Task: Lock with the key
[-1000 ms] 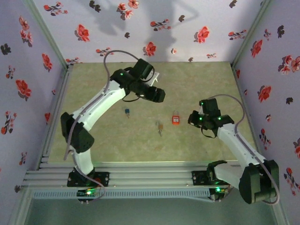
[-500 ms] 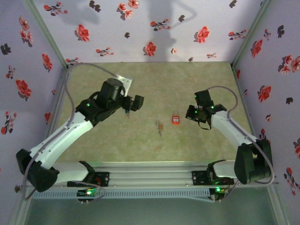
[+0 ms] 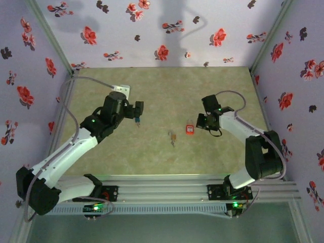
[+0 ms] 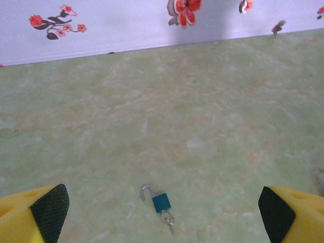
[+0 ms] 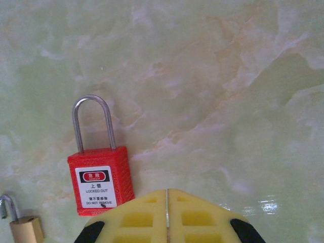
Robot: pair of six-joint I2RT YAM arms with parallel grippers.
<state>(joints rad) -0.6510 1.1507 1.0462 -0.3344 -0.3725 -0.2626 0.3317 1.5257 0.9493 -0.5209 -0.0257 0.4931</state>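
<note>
Three padlocks lie on the table (image 3: 223, 91). My left wrist camera shows what the overhead view blurs. The blue padlock (image 4: 161, 202) sits between the left pincer's (image 3: 137, 112) widely spread fingers (image 4: 50, 207), with its shackle swung open and a key (image 4: 169, 221) at its base. My right pincer (image 5: 167, 200) is pressed together and grips nothing. The red padlock (image 5: 99, 174) lies just ahead and left of its tips; I cannot tell whether they touch. Bare table stretches beyond the left pincer to the flowered wall (image 4: 126, 25). Further left of the right pincer, the brass padlock (image 5: 24, 228) is cut off by the frame edge.
</note>
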